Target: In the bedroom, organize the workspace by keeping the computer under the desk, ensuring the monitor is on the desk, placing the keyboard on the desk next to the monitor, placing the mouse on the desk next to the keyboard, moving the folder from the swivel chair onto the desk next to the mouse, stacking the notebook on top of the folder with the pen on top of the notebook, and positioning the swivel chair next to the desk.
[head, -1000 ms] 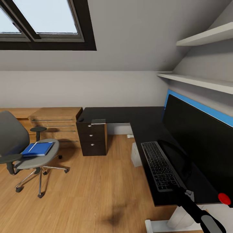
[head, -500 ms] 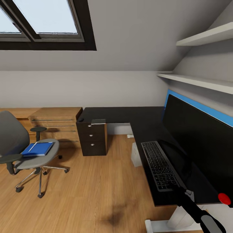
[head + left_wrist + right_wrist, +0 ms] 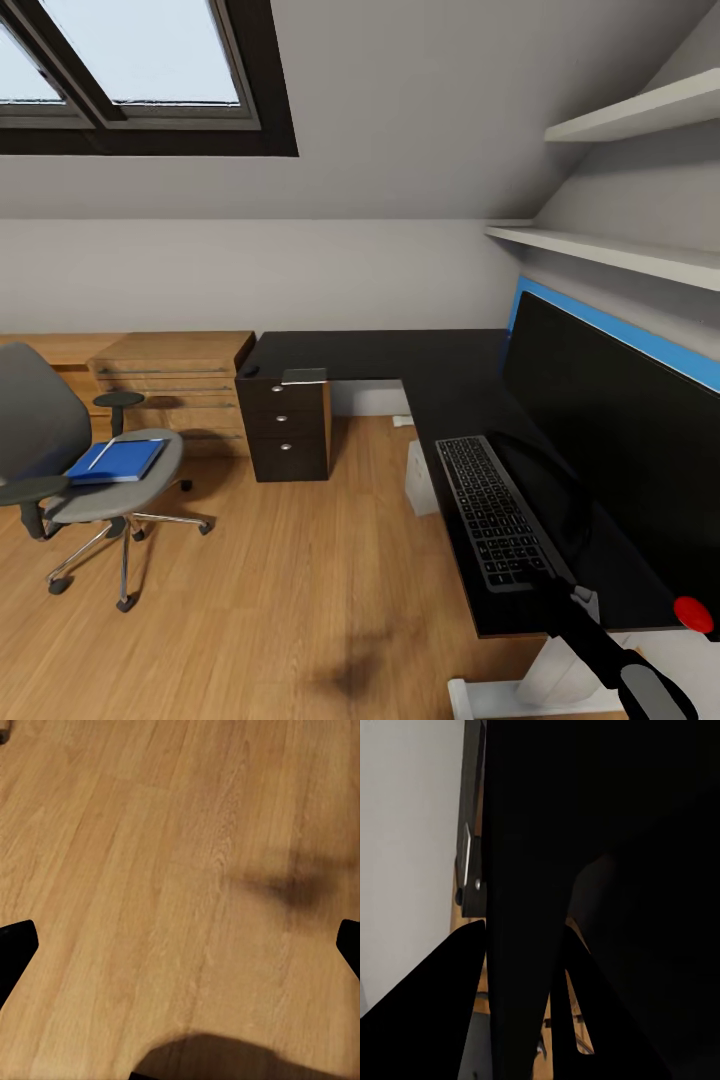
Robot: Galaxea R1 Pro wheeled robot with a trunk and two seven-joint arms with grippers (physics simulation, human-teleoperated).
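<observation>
The monitor [image 3: 620,450] stands on the black desk [image 3: 400,355], with the keyboard [image 3: 490,510] lying in front of it. My right gripper [image 3: 558,592] sits at the keyboard's near end. In the right wrist view its fingers [image 3: 465,975] stand close on either side of a dark slab [image 3: 523,926]. The mouse [image 3: 250,370] and the notebook [image 3: 304,376] lie on the desk's far wing. The blue folder [image 3: 120,460] lies on the swivel chair [image 3: 60,450], with the pen [image 3: 103,453] on it. Under the desk stands the computer [image 3: 420,478]. My left gripper [image 3: 180,945] hangs open over bare floor.
A black drawer unit [image 3: 285,430] stands under the desk's far wing, with low wooden shelving [image 3: 170,385] to its left. White wall shelves [image 3: 620,250] hang above the monitor. Wooden floor [image 3: 300,580] lies between chair and desk.
</observation>
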